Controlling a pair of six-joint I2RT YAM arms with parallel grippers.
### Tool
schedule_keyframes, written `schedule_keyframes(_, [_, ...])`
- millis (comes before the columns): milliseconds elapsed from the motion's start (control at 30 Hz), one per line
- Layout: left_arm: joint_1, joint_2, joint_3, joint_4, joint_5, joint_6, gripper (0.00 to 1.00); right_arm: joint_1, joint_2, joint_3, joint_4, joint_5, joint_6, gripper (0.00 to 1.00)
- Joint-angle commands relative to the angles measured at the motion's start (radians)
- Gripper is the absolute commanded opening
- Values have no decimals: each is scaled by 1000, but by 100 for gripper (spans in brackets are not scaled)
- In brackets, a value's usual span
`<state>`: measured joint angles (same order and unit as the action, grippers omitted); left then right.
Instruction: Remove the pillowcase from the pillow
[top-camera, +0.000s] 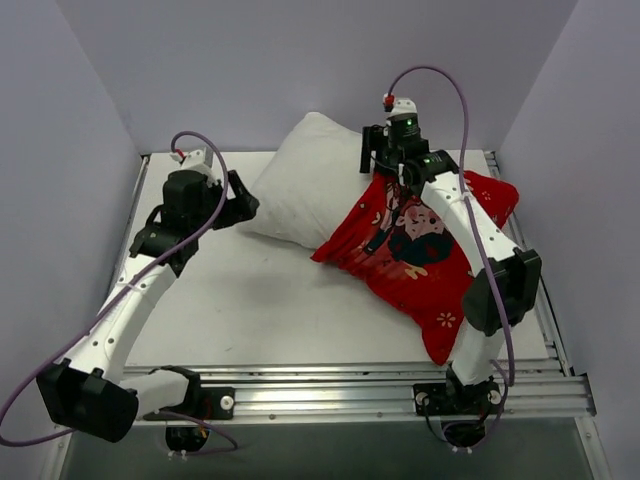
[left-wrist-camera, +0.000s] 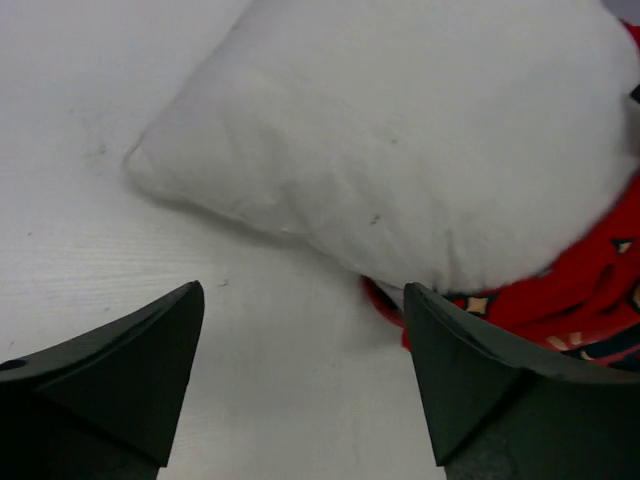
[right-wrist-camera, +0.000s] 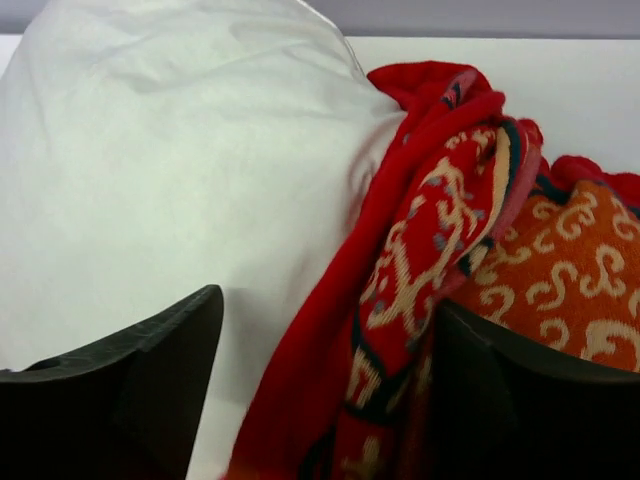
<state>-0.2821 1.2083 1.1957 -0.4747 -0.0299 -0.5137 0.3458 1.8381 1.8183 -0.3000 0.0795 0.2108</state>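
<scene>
The red pillowcase (top-camera: 400, 275) lies bunched over the right half of the white pillow (top-camera: 305, 180), at the far middle and right of the white table (top-camera: 260, 300), with the pillow's left half bare. The right gripper (right-wrist-camera: 328, 298) sits at the gathered far edge of the case, its jaws spread wide with folds of red cloth and some white pillow between them, not pinched. The left gripper (left-wrist-camera: 302, 287) is just beside the pillow's bare left corner, jaws wide apart over the table, holding nothing.
</scene>
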Motion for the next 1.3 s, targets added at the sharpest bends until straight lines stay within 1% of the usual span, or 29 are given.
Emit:
schedule_keyframes(0, [-35, 0, 19, 205, 62, -5, 93, 28, -178, -111, 81, 20, 13, 73])
schedule_keyframes(33, [-38, 17, 22, 247, 65, -11, 97, 28, -203, -141, 84, 32, 21, 76])
schedule_keyframes(67, [-39, 63, 27, 269, 68, -16, 99, 30, -248, -171, 87, 51, 35, 81])
schedule_keyframes(100, [-39, 94, 50, 289, 74, -14, 94, 30, -273, -229, 93, 60, 39, 83])
schedule_keyframes(133, [-42, 123, 67, 327, 77, -13, 94, 32, -295, -255, 93, 71, 44, 85])
schedule_keyframes(167, [-43, 157, 88, 346, 82, -9, 94, 33, -339, -279, 94, 86, 48, 89])
schedule_keyframes(200, [-45, 224, 109, 360, 87, -3, 94, 33, -359, -302, 84, 120, 67, 91])
schedule_keyframes(233, [-45, 256, 154, 395, 87, -2, 94, 33, -378, -342, 76, 137, 78, 93])
schedule_keyframes(267, [-48, 322, 175, 412, 84, 3, 94, 35, -416, -362, 68, 156, 90, 93])
schedule_keyframes(333, [-49, 387, 238, 451, 67, 14, 94, 36, -451, -422, 49, 207, 134, 94])
schedule_keyframes(367, [-51, 443, 254, 458, 59, 17, 94, 38, -482, -442, 39, 229, 150, 94])
schedule_keyframes(400, [-52, 471, 269, 458, 53, 21, 94, 36, -494, -464, 26, 256, 179, 94])
schedule_keyframes(433, [-54, 494, 281, 505, 48, 20, 94, 35, -503, -505, 21, 267, 189, 94])
schedule_keyframes(500, [-60, 554, 289, 527, 42, 9, 94, 33, -516, -549, 30, 282, 199, 94])
schedule_keyframes(600, [-69, 596, 243, 547, 48, -28, 94, 27, -481, -597, 61, 238, 185, 94])
schedule_keyframes(667, [-75, 591, 193, 565, 54, -45, 94, 27, -430, -606, 84, 157, 145, 94])
schedule_keyframes(700, [-78, 583, 127, 568, 61, -67, 94, 30, -409, -605, 105, 125, 127, 94])
schedule_keyframes(767, [-91, 530, 55, 559, 73, -95, 94, 35, -358, -600, 136, 31, 92, 93])
schedule_keyframes(800, [-97, 502, -34, 553, 80, -121, 94, 36, -344, -593, 159, 10, 67, 93])
schedule_keyframes(833, [-118, 472, -86, 558, 78, -137, 94, 41, -335, -590, 171, -4, 55, 93])
schedule_keyframes(900, [-144, 355, -195, 564, 52, -176, 94, 47, -310, -573, 197, -36, 23, 93])
schedule_keyframes(933, [-160, 315, -296, 553, 41, -189, 94, 53, -303, -567, 202, -44, 13, 92])
schedule_keyframes(967, [-186, 224, -341, 538, 24, -201, 94, 56, -290, -561, 208, -53, 4, 92])
schedule_keyframes(1033, [-207, 128, -457, 489, -25, -233, 94, 74, -280, -550, 231, -69, -26, 92])
schedule_keyframes(1067, [-215, 26, -485, 458, -42, -241, 94, 82, -263, -544, 236, -69, -33, 92])
schedule_keyframes(1100, [-219, -25, -507, 417, -59, -249, 94, 97, -252, -536, 248, -107, -43, 92])
schedule_keyframes(1133, [-223, -73, -524, 365, -94, -247, 94, 108, -241, -522, 254, -113, -72, 92])
schedule_keyframes(1167, [-226, -160, -544, 337, -106, -244, 94, 119, -215, -513, 263, -116, -88, 91])
schedule_keyframes(1267, [-233, -277, -541, 263, -157, -215, 94, 136, -154, -464, 263, -112, -126, 92])
